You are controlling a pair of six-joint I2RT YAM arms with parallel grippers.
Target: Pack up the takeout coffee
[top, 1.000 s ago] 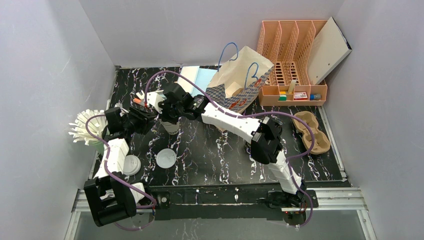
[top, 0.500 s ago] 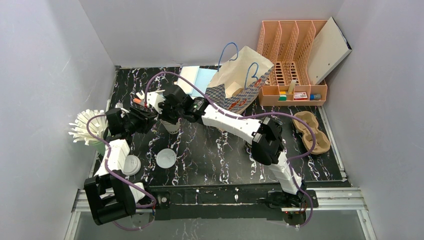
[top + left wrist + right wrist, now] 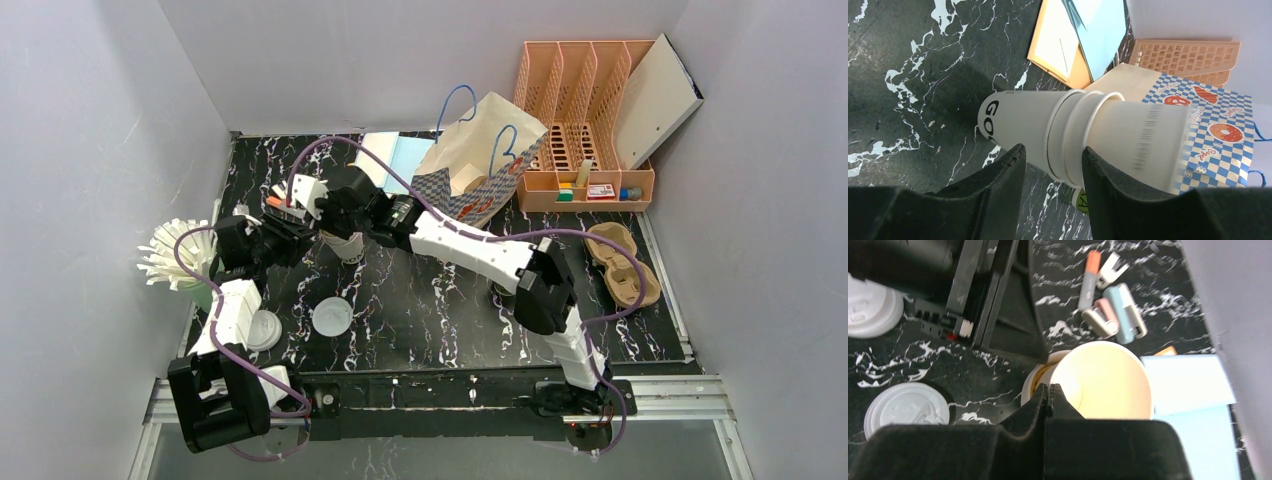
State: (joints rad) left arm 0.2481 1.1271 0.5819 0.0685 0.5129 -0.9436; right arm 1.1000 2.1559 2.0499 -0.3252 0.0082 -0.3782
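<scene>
Takeout coffee [image 3: 498, 290], one; cream cup stack [image 3: 1088, 135], one; white lids [image 3: 332, 317], two.

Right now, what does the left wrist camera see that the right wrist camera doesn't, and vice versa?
Only the left wrist view shows the tan paper bag with blue checks and the peach plastic rack. Only the right wrist view shows two white plastic lids, small pastel office items, and the pale inside of the top cream paper cup, its rim apparently pinched by the shut right gripper. Both show the stacked cream paper cups, the black marble table and a light blue paper sheet.
</scene>
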